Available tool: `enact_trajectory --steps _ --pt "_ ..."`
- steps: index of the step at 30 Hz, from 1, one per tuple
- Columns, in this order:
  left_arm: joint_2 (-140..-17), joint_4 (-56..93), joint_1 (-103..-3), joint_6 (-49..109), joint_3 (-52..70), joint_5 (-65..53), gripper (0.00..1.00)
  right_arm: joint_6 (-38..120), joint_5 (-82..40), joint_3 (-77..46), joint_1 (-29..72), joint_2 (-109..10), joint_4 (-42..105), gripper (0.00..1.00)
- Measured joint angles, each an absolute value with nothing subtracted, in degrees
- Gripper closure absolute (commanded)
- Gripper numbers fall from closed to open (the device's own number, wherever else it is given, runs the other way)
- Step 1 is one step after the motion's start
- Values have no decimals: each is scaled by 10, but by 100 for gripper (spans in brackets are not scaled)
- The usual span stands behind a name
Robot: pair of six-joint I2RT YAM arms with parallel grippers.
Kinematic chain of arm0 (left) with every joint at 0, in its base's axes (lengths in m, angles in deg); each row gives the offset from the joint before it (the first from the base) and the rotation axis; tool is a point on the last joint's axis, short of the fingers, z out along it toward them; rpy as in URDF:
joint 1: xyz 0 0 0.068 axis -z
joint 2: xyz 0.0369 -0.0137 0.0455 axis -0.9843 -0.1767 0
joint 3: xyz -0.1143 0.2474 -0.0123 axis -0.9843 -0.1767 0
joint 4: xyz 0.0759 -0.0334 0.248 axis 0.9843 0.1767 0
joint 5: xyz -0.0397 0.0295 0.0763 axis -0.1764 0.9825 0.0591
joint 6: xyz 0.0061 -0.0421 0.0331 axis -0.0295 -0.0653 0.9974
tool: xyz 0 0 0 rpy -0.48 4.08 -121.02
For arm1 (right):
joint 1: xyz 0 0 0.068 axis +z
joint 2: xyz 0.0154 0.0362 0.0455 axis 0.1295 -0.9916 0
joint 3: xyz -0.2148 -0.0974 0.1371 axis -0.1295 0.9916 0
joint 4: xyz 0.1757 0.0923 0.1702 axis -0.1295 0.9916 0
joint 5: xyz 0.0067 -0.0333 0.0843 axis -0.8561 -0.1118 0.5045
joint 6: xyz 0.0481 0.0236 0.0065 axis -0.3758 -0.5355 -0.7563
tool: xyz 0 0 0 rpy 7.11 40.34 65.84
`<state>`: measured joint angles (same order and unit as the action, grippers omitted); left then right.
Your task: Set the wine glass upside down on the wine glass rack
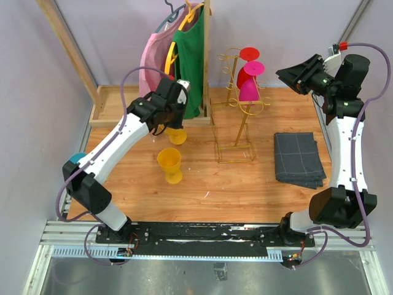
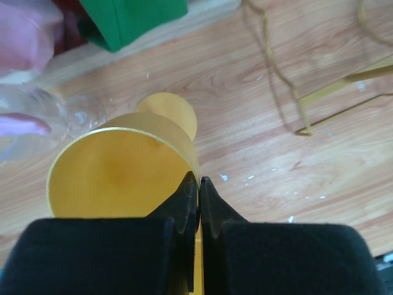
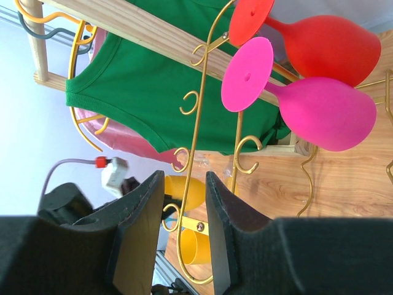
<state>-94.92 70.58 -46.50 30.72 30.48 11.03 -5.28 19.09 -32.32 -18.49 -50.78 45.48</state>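
The left gripper point(image 2: 198, 181) is pinched tight on the thin wall of a yellow wine glass point(image 2: 116, 175), one finger inside the bowl and one outside, right at the rim. That glass is held up, tilted, over the far left of the table, just in front of the wooden clothes rack point(image 1: 207, 61). It is well apart from the wine glass rack point(image 1: 241, 126), which stands mid-table to its right.

The glass looks like moulded plastic: light, stiff, smooth-sided, and not likely to shatter. A rim pinch on so thin a wall will probably let it swing or slip as it is turned over (the slick surface gives the pads little to bite). It does leave the stem and foot free, and those are the parts the curled hook arms must catch.

The right gripper point(image 3: 184, 227) hangs high on the right, its fingers apart with nothing between them, facing the rack. A red glass point(image 3: 328, 43) and a pink glass point(image 3: 322, 114) already hang there upside down.

The wooden tabletop point(image 1: 202, 178) is flat, pale-grained and flecked with small white specks. A second yellow glass point(image 1: 170, 165) stands nearer the arms, and a folded grey cloth point(image 1: 299, 158) lies to the right. A green shirt point(image 1: 189, 67) and a pink shirt point(image 1: 153, 61) hang close behind the grasp, so the room to lift is tight on that side.
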Motion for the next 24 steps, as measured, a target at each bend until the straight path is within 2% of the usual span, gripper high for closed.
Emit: enact_trajectory --steps 6,13,24 --pt "-894 712 -465 292 364 64 100 -53 191 -323 -185 -508 455 65" --pt "-850 703 -464 273 413 -45 100 -53 191 -323 -185 -509 455 66" --pt "-833 633 -469 255 390 -321 100 -53 191 -323 -185 -515 455 66"
